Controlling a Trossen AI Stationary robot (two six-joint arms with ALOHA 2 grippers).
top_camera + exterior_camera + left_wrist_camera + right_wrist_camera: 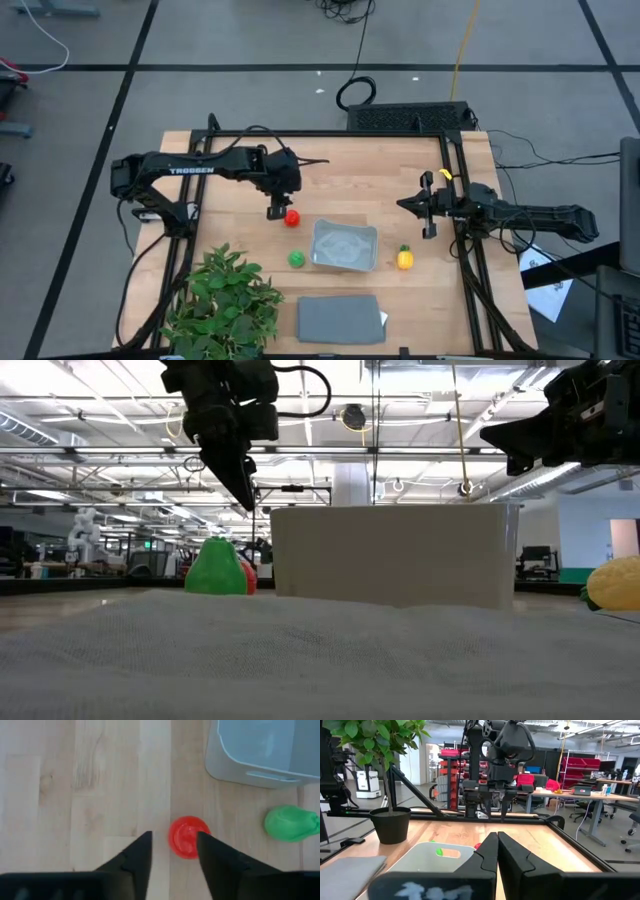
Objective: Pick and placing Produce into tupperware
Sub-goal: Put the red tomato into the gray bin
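From above, the left gripper (277, 209) hangs just beside the red round piece (292, 217) on the wooden table (380, 160), its fingers apart; the grey tupperware (345, 246) lies long-side across, between the green piece (297, 259) and the yellow piece (404, 259). At table height, the tupperware looks opaque. The left wrist shows the glossy red ball partly between the open fingertips. The right gripper (496, 851) waits aside, fingers together.
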